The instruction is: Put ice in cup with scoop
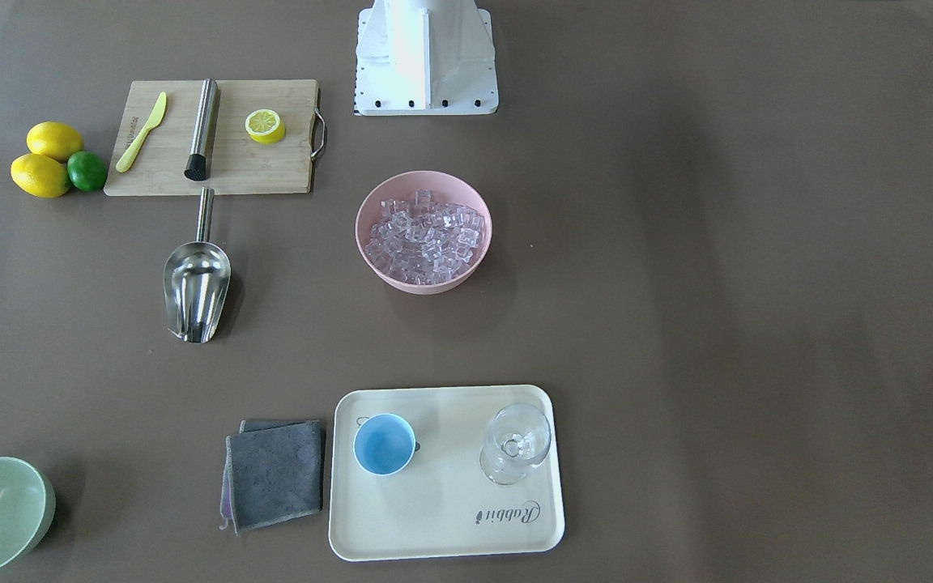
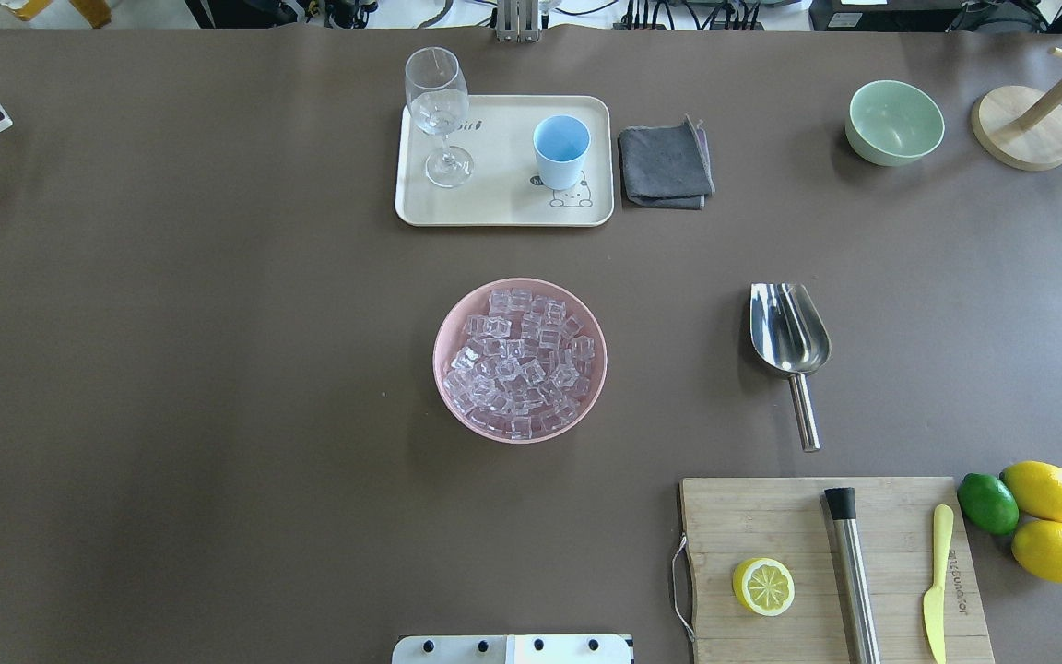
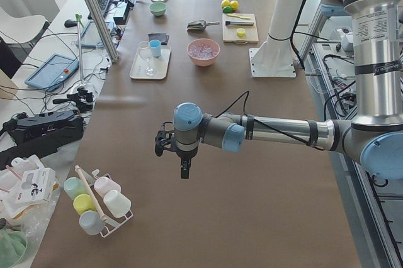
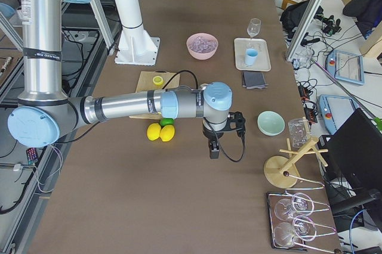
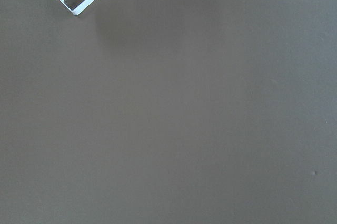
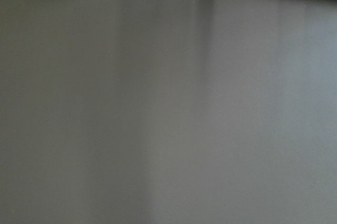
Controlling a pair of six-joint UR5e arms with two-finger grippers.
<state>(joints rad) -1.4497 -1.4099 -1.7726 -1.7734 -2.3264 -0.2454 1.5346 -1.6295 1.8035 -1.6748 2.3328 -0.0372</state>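
Observation:
The ice (image 2: 519, 360) is a heap of clear cubes in a pink bowl (image 2: 446, 369) at the table's middle, and it also shows in the front view (image 1: 423, 231). The light-blue cup (image 2: 560, 150) stands upright on a cream tray (image 2: 503, 198), also in the front view (image 1: 384, 443). The steel scoop (image 2: 789, 337) lies on the table to the bowl's right, handle toward the robot. My left gripper (image 3: 183, 172) shows in the exterior left view and at the front view's right edge, and my right gripper (image 4: 213, 151) only in the exterior right view. Both hang over bare table far from these things, and I cannot tell whether they are open or shut.
A stemmed glass (image 2: 439, 111) shares the tray. A grey cloth (image 2: 666, 166) and a pale green bowl (image 2: 894, 122) lie to the tray's right. A cutting board (image 2: 771, 516) holds a lemon half, steel cylinder and plastic knife, with lemons and a lime (image 2: 1038, 512) beside it. A mug rack (image 3: 94, 202) stands near the left gripper.

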